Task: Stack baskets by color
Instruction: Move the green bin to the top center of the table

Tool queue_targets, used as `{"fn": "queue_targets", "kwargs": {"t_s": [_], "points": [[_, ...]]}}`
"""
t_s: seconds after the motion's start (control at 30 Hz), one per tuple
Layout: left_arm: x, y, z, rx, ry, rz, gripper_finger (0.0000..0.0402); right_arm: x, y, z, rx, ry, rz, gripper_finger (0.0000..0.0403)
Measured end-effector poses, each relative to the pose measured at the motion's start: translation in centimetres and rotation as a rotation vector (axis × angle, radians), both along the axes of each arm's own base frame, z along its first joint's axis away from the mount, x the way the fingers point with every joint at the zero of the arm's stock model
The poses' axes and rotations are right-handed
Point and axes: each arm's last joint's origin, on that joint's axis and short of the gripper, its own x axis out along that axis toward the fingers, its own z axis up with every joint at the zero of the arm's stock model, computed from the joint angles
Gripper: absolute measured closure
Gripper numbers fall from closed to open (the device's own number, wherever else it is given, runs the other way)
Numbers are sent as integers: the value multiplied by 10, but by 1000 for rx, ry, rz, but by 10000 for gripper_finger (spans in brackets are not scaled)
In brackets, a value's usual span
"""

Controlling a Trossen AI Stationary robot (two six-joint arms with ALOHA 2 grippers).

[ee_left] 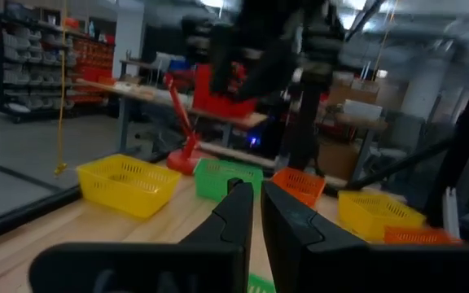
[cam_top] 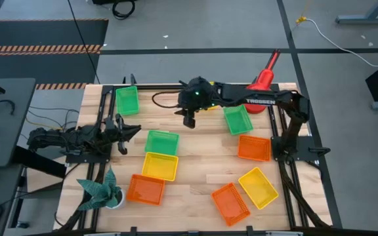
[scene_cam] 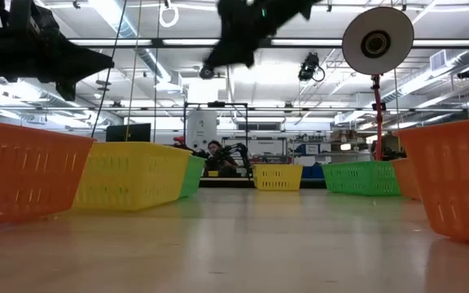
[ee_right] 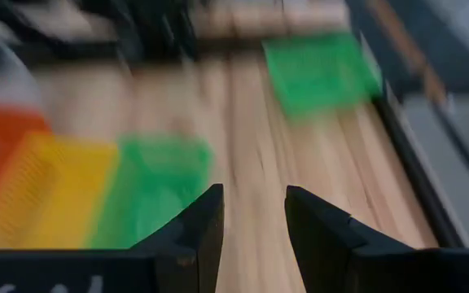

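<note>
Nine baskets spread across table: four toward nine o'clock, four toward three, one at twelve.

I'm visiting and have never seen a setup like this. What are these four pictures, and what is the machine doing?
Two robot arms work at a wooden table. One picture looks straight down, one sits at table height, and one camera rides on each wrist. Green, yellow and orange baskets lie scattered, for example a green basket beside a yellow basket; a red lamp stands at the back edge. The right gripper hangs open over the middle, holding nothing. The left gripper moves, shut, at the left side.
</note>
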Motion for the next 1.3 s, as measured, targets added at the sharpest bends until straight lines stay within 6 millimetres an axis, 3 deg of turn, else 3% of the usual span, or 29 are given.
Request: {"fn": "queue_targets", "kwargs": {"t_s": [0.13,0.27,0.43,0.57,0.73,0.83,1.07,1.3], "points": [[-5,2,18,-190,-256,2,372,-14,22,52,-35,-264,-23,266],[-14,9,33,-357,-402,203,380,-47,35,101,-88,-456,-102,266],[-13,12,62,-306,-192,329,397,-102,45,150,-91,-621,-185,266],[-5,14,89,-330,57,384,397,-140,50,172,-91,-681,-181,266],[10,19,99,-444,504,419,397,-171,52,173,-98,-572,-208,266],[22,26,92,-527,789,440,397,-180,51,166,-108,-472,-239,266],[53,65,59,-625,1200,348,386,-175,50,154,-133,-363,-239,266],[58,113,41,-544,1432,270,317,-169,51,147,-132,-317,-189,266]]}}
